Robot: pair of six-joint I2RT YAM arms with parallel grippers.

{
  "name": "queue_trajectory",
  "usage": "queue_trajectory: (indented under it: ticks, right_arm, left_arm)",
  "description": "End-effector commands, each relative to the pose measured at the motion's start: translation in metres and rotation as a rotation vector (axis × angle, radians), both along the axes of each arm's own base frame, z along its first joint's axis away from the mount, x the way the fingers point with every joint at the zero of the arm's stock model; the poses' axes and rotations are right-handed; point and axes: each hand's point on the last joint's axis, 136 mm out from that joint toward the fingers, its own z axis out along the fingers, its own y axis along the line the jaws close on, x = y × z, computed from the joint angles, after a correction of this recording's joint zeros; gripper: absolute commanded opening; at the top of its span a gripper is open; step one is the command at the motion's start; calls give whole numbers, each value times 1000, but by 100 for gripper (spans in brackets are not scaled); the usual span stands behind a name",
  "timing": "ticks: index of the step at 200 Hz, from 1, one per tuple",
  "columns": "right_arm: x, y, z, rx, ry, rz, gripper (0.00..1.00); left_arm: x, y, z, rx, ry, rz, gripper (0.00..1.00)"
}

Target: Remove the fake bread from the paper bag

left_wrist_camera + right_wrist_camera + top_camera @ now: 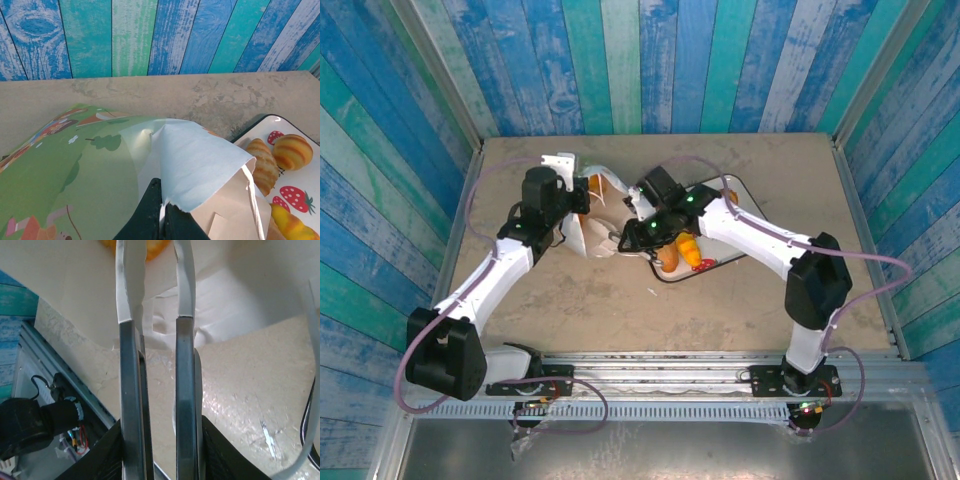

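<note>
Where the paper bag (200, 165) fills the lower frame, your left gripper (162, 210) pinches its rim. Your right gripper (155, 262), narrow, sits inside by an orange pastry (152, 247); whether it grips cannot be told. The tray (252, 129), lower right, holds croissants (262, 165).

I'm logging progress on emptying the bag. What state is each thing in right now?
paper bag: tilted over, mouth open toward the tray.
left gripper: jaws shut on the paper bag's rim.
right gripper: jaws narrowly apart, tips inside the bag mouth; grip unclear.
orange pastry: inside the bag, at the right jaws' tips.
pastries on the tray: out of the bag, lying loose.
tray: flat on the table, partly filled.
</note>
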Motion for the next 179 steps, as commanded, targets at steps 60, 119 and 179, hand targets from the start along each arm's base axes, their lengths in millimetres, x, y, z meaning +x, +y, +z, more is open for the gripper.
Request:
queue_trajectory:
  ticks: [60,119,179]
  right_arm:
    - [41,26,5,-5,-106,-52,38]
    - [70,35,6,26,-106,-75,39]
    - [82,52,2,63,-85,-97,45]
  left_arm:
    - [-7,3,41,48,-171,-24,5]
    - [3,3,49,43,-183,-5,5]
    - [11,6,50,-9,-180,38,5]
